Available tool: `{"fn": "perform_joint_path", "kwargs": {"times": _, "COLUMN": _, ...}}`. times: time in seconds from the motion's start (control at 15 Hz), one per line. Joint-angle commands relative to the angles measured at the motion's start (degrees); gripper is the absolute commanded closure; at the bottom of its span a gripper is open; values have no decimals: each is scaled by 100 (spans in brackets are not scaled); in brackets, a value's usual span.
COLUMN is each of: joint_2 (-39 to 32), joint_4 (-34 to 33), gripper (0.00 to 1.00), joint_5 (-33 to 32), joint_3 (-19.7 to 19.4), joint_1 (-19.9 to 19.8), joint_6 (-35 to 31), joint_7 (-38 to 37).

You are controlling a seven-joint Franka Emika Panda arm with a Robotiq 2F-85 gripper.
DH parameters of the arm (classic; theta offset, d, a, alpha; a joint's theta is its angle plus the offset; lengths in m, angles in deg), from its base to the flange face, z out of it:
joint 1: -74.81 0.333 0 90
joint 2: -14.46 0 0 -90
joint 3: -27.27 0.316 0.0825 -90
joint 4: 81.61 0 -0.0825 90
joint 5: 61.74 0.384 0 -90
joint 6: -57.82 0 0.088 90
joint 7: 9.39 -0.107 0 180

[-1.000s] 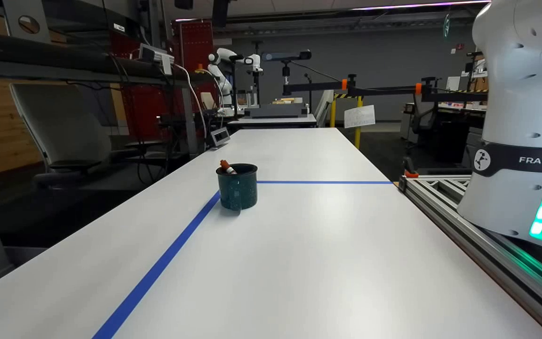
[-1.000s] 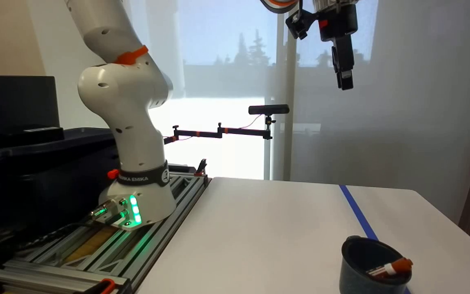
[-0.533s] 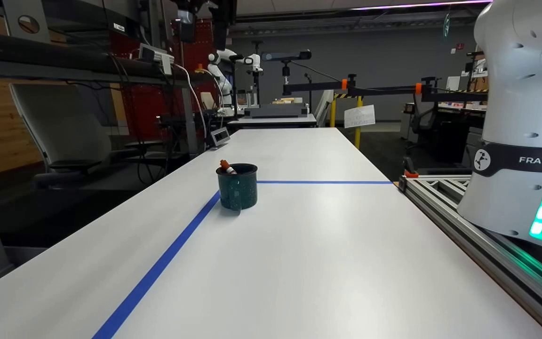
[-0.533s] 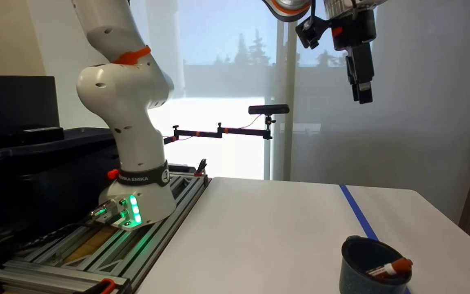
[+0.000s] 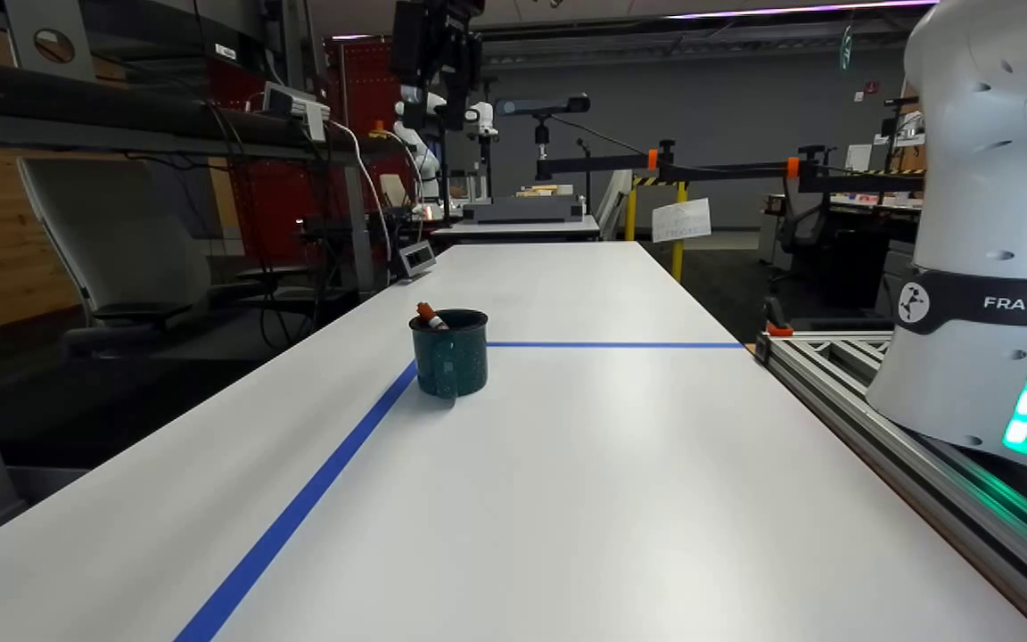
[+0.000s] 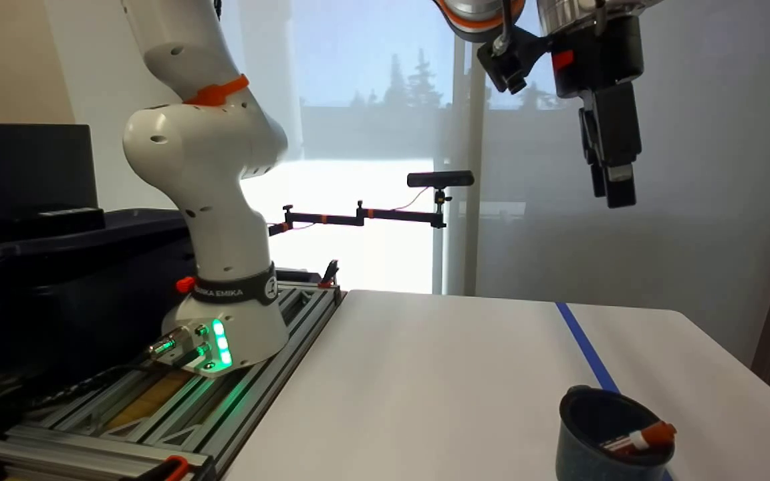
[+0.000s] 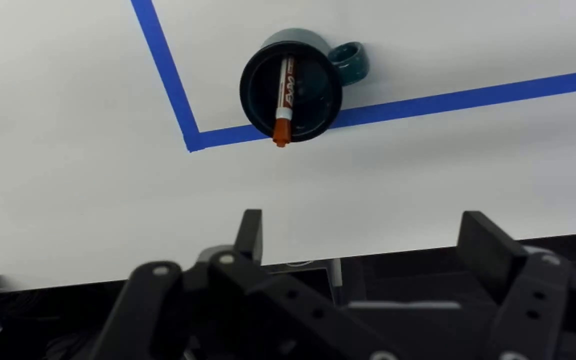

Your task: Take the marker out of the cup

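Note:
The dark teal cup (image 5: 464,367) stands upright on the white table, and it also shows in an exterior view (image 6: 579,454) and in the wrist view (image 7: 295,35). Its handle points right in the wrist view. The red marker (image 7: 284,95) leans inside the cup, with its orange-red cap resting over the rim on the side toward my gripper in the wrist view. The cap shows in both exterior views (image 5: 430,316) (image 6: 656,435). My gripper (image 7: 362,225) is open and empty, fingers wide apart. It hangs high above the table and cup in both exterior views (image 5: 433,118) (image 6: 613,194).
Blue tape lines (image 7: 468,100) cross the table (image 6: 438,381) near the cup. The table's edge runs below the cup in the wrist view. A small grey device (image 5: 417,259) sits at the table's far edge. A camera on an arm (image 6: 440,179) stands behind the table.
My gripper has come down into view in an exterior view and has moved down and right in both exterior views. The cup and the marker have not moved.

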Motion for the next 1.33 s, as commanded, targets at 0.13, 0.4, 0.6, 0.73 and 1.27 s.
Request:
{"fn": "perform_joint_path", "kwargs": {"times": 0.13, "joint_2": -333, "joint_4": 630, "gripper": 0, "joint_5": -228, "joint_3": -331, "joint_1": -241, "joint_6": -1680, "joint_7": 515}}
{"fn": "perform_joint_path", "kwargs": {"times": 0.4, "joint_2": -720, "joint_4": 808, "gripper": 0, "joint_5": -226, "joint_3": -392, "joint_1": -290, "joint_6": -2461, "joint_7": 724}}
{"fn": "perform_joint_path", "kwargs": {"times": 0.6, "joint_2": -931, "joint_4": 886, "gripper": 0, "joint_5": -285, "joint_3": -362, "joint_1": -302, "joint_6": -2761, "joint_7": 638}}
{"fn": "perform_joint_path", "kwargs": {"times": 0.73, "joint_2": -950, "joint_4": 807, "gripper": 0, "joint_5": -194, "joint_3": -385, "joint_1": -256, "joint_6": -2555, "joint_7": 651}}
{"fn": "perform_joint_path", "kwargs": {"times": 1.27, "joint_2": -1054, "joint_4": 934, "gripper": 0, "joint_5": -32, "joint_3": -459, "joint_1": -228, "joint_6": -2831, "joint_7": 868}}
